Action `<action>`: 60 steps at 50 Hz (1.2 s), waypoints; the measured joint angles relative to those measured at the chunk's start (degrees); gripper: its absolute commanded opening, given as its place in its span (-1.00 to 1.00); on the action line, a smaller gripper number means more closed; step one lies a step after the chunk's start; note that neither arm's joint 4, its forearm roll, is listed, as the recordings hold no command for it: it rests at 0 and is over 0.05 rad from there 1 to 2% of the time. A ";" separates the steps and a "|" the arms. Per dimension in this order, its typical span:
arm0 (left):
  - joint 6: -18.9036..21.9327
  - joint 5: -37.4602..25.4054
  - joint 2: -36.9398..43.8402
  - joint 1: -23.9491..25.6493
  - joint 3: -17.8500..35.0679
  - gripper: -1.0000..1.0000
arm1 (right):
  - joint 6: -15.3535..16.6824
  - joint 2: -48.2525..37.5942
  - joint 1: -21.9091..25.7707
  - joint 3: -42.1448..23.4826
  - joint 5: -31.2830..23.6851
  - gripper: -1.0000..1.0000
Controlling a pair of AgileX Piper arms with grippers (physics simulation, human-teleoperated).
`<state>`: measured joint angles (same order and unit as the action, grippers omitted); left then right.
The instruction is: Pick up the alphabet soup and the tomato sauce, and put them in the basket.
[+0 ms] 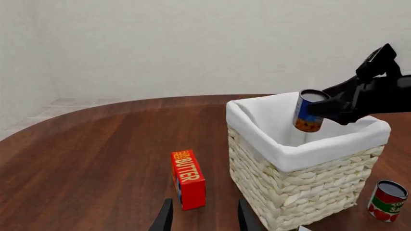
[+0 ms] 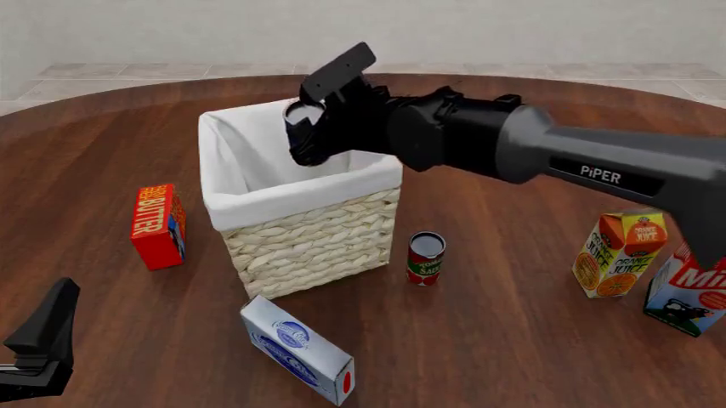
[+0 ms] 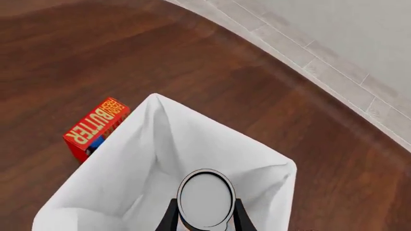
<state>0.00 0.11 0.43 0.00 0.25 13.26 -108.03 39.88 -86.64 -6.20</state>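
The alphabet soup [image 1: 307, 111], a blue can with orange marks and a silver top [image 3: 205, 197], hangs over the basket's opening with my right gripper [image 2: 304, 129] shut on it. The basket [image 2: 306, 239] is cream wicker with a white liner [image 3: 132, 173] and stands mid-table. The tomato sauce [image 2: 427, 258], a red can with a green band, stands upright on the table just right of the basket and also shows in the left wrist view [image 1: 387, 200]. My left gripper [image 1: 204, 219] is low at the near left, open and holding nothing.
A red butter box [image 2: 156, 226] stands left of the basket. A white and blue box [image 2: 297, 349] lies in front of it. An orange juice carton [image 2: 618, 254] and a milk carton [image 2: 689, 291] stand at the right.
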 measured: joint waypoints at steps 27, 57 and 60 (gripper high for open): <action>0.00 0.00 0.00 0.00 0.00 1.00 | -0.74 0.34 1.00 0.66 -0.19 1.00; 0.00 0.00 0.00 0.00 0.00 1.00 | -1.20 3.04 0.11 0.49 0.48 1.00; 0.00 0.00 0.00 0.00 0.00 1.00 | -1.27 3.60 0.06 0.80 0.68 1.00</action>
<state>0.00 0.11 0.43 0.00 0.25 11.99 -104.43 39.94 -85.83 -5.52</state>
